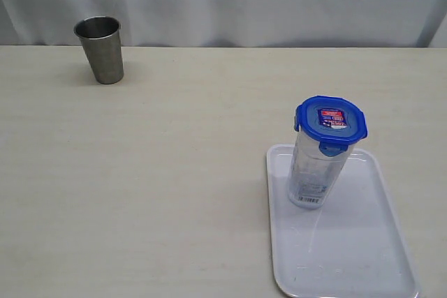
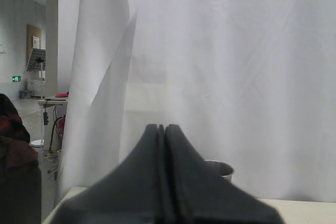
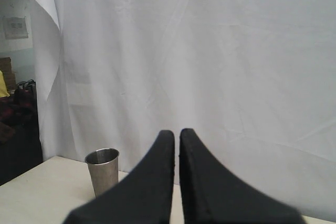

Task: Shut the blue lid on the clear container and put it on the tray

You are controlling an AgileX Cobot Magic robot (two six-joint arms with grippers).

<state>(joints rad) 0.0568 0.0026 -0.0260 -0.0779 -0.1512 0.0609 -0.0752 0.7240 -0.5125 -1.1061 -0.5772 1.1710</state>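
Observation:
The clear container (image 1: 311, 171) stands upright on the far-left part of the white tray (image 1: 363, 256), at the right of the exterior view. The blue lid (image 1: 330, 123) sits on top of it, flaps down. Neither arm shows in the exterior view. My left gripper (image 2: 161, 127) is shut with nothing in it and points at the white curtain. My right gripper (image 3: 177, 132) is also shut and empty, its black fingers nearly touching, aimed at the curtain too. Container, lid and tray are out of both wrist views.
A steel cup (image 1: 100, 49) stands at the far left of the table by the curtain; the steel cup (image 3: 103, 170) shows beside my right gripper's fingers and the steel cup's rim (image 2: 220, 168) behind my left ones. The beige tabletop (image 1: 174, 172) stretches between cup and tray.

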